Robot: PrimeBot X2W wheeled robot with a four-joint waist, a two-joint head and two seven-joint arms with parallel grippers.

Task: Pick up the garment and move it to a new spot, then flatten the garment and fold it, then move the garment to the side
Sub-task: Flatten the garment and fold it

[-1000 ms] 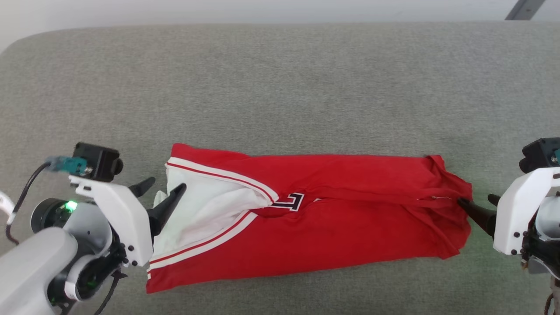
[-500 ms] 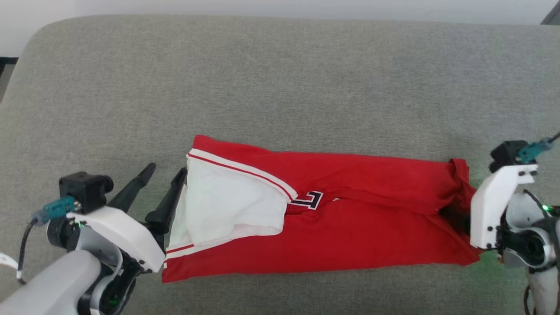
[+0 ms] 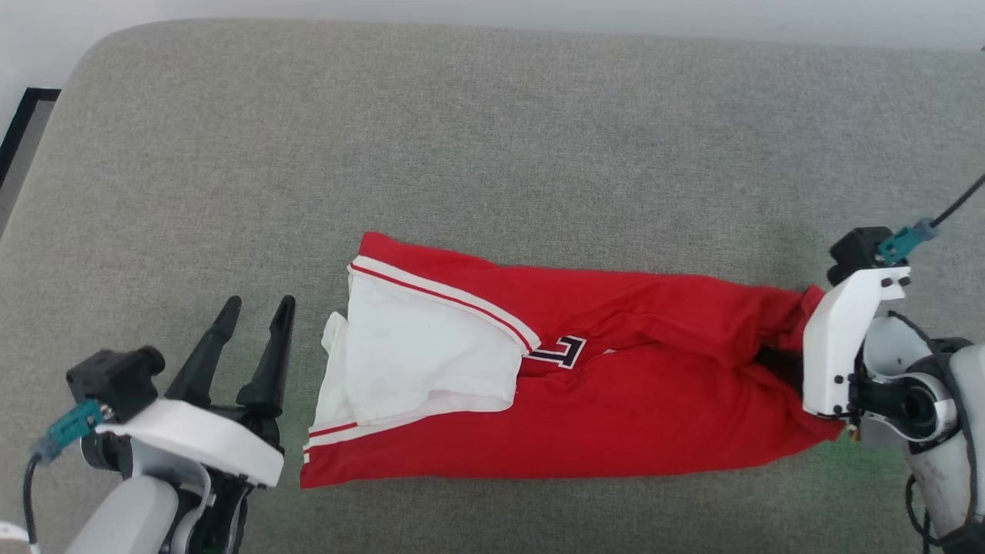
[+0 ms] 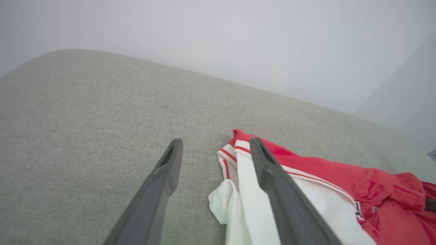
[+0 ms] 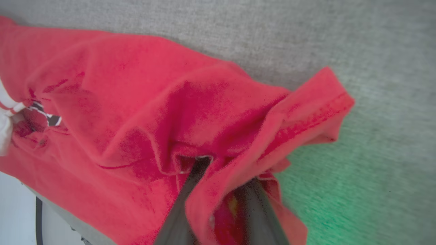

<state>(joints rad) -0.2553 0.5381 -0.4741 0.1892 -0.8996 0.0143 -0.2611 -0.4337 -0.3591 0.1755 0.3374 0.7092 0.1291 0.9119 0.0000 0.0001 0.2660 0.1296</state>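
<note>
Left end effector point(image 3: 258, 304) fingers spread, pointing forward, right end effector point(image 3: 779, 363) angled inward, fingertips hidden

The left gripper point(image 3: 258, 302) has two long, tapering fingers of dark grey, almost black, plastic. Behind them sits a smooth white bracket point(image 3: 200, 442). On its outer side is a small black left camera block point(image 3: 115, 377) with a teal left plug point(image 3: 65, 427) and a thin black left cable point(image 3: 27, 485). The left forearm point(image 3: 127, 515) is pale grey. The right arm point(image 3: 943, 477) carries matching kit: a white plate point(image 3: 835, 338) dotted with small dark screws point(image 3: 835, 378), a black right camera block point(image 3: 854, 250), a teal right plug point(image 3: 900, 242), a black right cable point(image 3: 958, 201) and a rounded grey-and-black wrist joint point(image 3: 908, 404).
</note>
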